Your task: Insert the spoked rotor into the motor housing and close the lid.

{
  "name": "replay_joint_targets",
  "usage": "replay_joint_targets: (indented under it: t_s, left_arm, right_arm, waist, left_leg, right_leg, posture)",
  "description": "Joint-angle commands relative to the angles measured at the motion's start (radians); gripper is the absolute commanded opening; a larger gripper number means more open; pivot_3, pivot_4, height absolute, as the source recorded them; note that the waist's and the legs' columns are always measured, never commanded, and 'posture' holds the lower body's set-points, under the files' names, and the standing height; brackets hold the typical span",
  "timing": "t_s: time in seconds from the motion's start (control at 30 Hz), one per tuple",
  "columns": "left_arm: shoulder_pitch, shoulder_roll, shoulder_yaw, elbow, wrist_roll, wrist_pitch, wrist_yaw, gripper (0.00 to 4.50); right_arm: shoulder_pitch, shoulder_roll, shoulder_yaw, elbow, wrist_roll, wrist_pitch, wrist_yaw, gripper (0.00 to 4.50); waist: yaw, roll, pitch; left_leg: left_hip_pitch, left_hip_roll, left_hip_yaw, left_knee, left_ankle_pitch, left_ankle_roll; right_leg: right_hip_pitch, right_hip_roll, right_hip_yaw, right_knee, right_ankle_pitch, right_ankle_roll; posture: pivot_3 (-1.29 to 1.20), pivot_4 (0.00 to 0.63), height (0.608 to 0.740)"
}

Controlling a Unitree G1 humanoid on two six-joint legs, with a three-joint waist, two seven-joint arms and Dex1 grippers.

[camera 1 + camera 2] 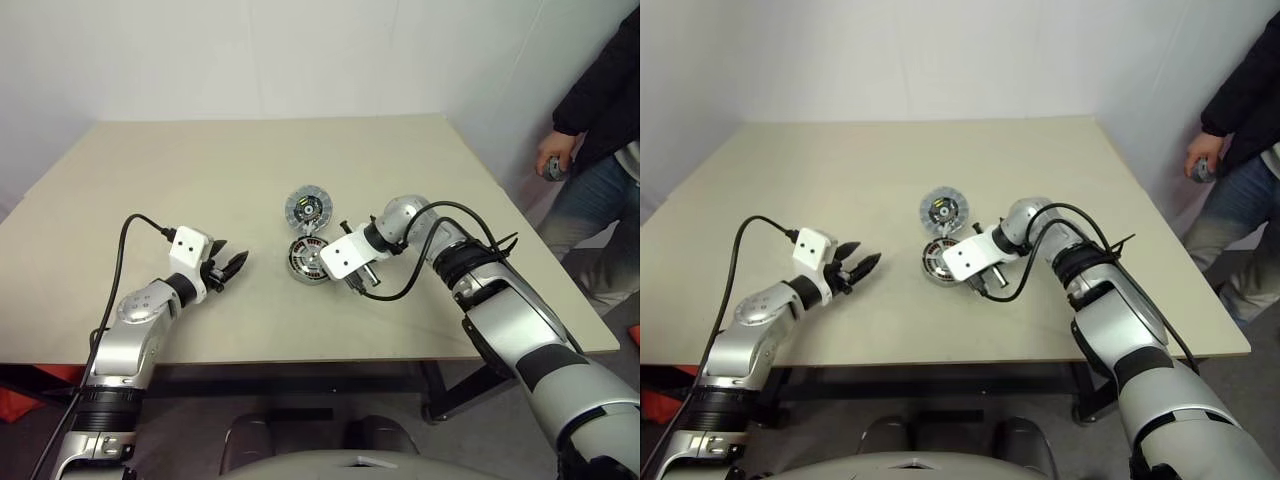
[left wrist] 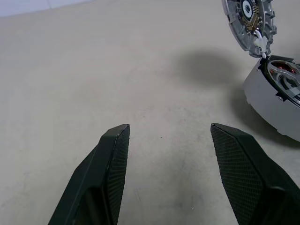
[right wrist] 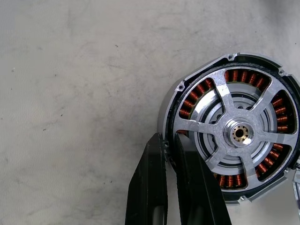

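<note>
Bench: pale beige top, taking up most of the head views, with the motor parts near its middle.
Housing: round dark cup lying flat, just left of centre in the head views; copper-brown windings ring a silver hub.
Rotor: seated inside the housing, its grey spokes running out from the hub over the windings.
Lid: silvery-white disc, swung open and lying just above the housing in the head view, joined to it at the rim; its inner face looks up.
Right claw: fingers drawn nearly together, with only a thin gap, their tips at the housing's rim on the lower left of the right wrist view. Whether they pinch the rim or just touch it I cannot tell.
Right arm: reaches in from the lower right of the head views, its white wrist block right beside the housing.
Left claw: fingers apart, nothing between them, low over bare bench in the lower left of the head view, well apart from the housing.
Person: stands at the right edge of the head views beyond the bench corner, dark sleeve and jeans, a small object in the hand.
</note>
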Motion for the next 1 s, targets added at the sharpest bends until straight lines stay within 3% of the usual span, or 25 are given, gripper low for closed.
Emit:
replay_joint_targets:
  t_s: [0.03, 0.17, 0.37, 0.8, 1.0]
  left_arm:
    - [-0.005, -0.003, 0.016, -0.034, -0.005, -0.020, 0.006, 2.89]
    - [-0.001, -0.010, 0.014, -0.034, -0.004, -0.022, 0.009, 2.89]
    - [0.014, -0.019, 0.015, -0.042, -0.002, -0.025, 0.015, 2.89]
    - [0.069, -0.011, 0.032, -0.101, -0.011, -0.007, 0.033, 2.89]
    - [0.090, -0.006, 0.042, -0.126, -0.012, 0.003, 0.038, 2.89]
  right_arm:
    - [-0.011, 0.012, -0.055, -0.067, 0.061, 0.114, 0.011, 0.01]
    - [0.039, 0.078, -0.154, -0.281, 0.208, 0.620, 0.068, 0.01]
    - [0.084, 0.075, -0.136, -0.556, 0.265, 1.207, 0.109, 0.01]
    - [-0.035, 0.187, -0.150, -0.456, 0.354, 1.772, -0.142, 0.01]
    - [-0.105, 0.302, -0.281, -0.249, 0.373, 1.878, -0.395, 0.01]
  waist:
    - [0.000, 0.000, 0.000]
    - [0.000, 0.001, 0.001]
    - [0.010, 0.001, 0.001]
    - [0.028, 0.002, 0.001]
    - [0.025, 0.002, 0.001]
  left_leg:
    - [0.000, 0.000, 0.000, 0.000, 0.000, 0.000]
    - [0.000, 0.000, 0.000, 0.001, 0.000, 0.000]
    - [-0.002, 0.001, -0.001, 0.000, 0.000, 0.001]
    - [0.002, 0.001, -0.001, -0.001, 0.000, -0.001]
    - [0.005, 0.001, -0.001, -0.004, 0.001, -0.003]
  right_leg:
    - [0.000, 0.000, 0.000, 0.000, 0.000, 0.000]
    - [0.000, 0.000, 0.000, 0.001, 0.000, 0.000]
    - [-0.002, 0.001, 0.000, -0.001, 0.001, -0.002]
    - [-0.001, 0.000, 0.000, -0.002, -0.003, 0.005]
    - [0.000, 0.000, 0.001, -0.002, -0.003, 0.005]
  posture:
    - [0.00, 0.000, 0.740]
    - [0.00, 0.000, 0.740]
    - [0.00, 0.000, 0.740]
    - [0.00, 0.000, 0.740]
    - [0.00, 0.000, 0.740]
